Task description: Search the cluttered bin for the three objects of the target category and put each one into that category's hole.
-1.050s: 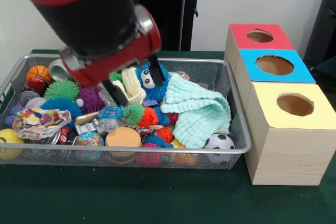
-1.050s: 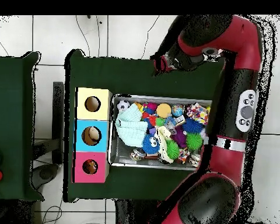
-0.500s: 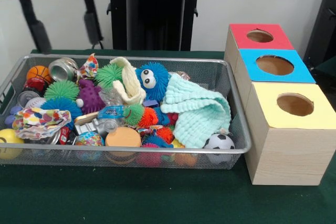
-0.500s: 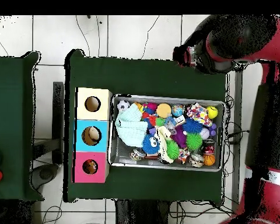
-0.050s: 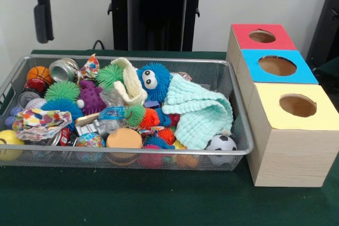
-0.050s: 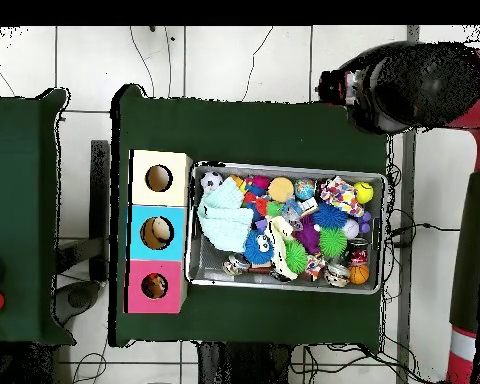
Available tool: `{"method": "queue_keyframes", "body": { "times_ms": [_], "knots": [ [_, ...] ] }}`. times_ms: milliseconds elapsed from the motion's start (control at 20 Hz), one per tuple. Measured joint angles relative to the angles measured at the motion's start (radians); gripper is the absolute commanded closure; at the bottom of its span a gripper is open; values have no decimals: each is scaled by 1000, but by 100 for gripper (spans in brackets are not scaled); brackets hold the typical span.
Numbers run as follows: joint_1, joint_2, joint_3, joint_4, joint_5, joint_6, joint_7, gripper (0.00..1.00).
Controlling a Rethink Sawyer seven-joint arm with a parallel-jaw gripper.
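I've got the tool (image 5: 41, 22) up high, clear of the silver wire-mesh bin (image 5: 241, 130), grip state unreadable; 3 wooden hole boxes (image 5: 288, 130) alongside for short drops.

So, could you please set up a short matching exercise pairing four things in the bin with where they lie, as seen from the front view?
Things:
1. soccer ball
2. basketball
3. mint cloth
4. yellow ball

Places in the wire bin:
A. far left corner
B. near left corner
C. near right corner
D. right part, draped over other toys

Pairs: 1-C, 2-A, 3-D, 4-B
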Motion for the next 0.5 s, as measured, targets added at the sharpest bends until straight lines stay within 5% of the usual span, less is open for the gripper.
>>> {"method": "queue_keyframes", "body": {
  "times_ms": [500],
  "knots": [
    [36, 5, -98, 47, 56, -10, 3, 0]
  ]
}}
